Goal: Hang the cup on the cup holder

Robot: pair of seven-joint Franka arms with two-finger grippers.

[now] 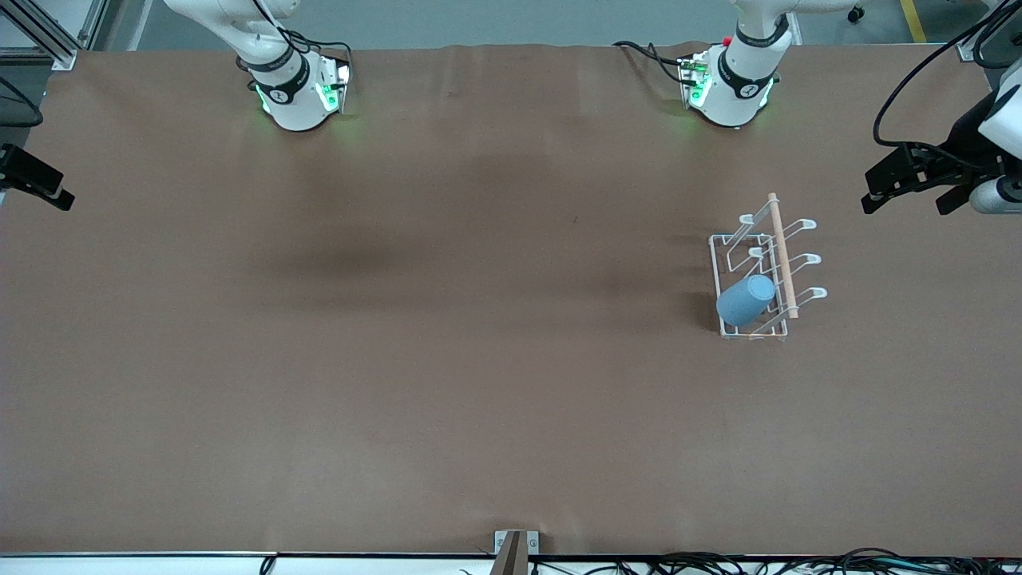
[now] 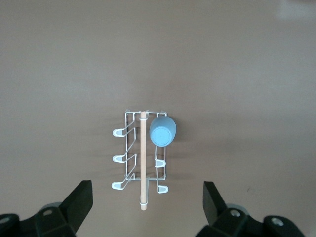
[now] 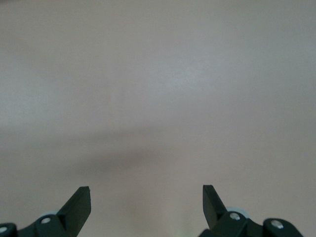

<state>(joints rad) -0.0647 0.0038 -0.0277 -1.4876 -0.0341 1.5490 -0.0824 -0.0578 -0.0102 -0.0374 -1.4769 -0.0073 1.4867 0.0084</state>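
The light-blue cup (image 1: 746, 299) sits tilted over a prong of the white wire cup holder (image 1: 713, 263), at the holder's end nearest the front camera, on the side toward the right arm. The wooden rod (image 1: 781, 255) runs along the holder's top. Cup (image 2: 162, 130) and holder (image 2: 127, 148) also show in the left wrist view. My left gripper (image 1: 910, 196) is open and empty, high up over the table top at the left arm's end, apart from the holder; its fingers (image 2: 81, 197) frame the rod's end. My right gripper (image 1: 36, 188) is open and empty at the right arm's end; it waits (image 3: 146, 190).
The brown table (image 1: 447, 319) is bare round the holder. Both arm bases (image 1: 295, 88) stand along the edge farthest from the front camera. Cables (image 1: 798, 559) and a small bracket (image 1: 515, 547) lie at the edge nearest that camera.
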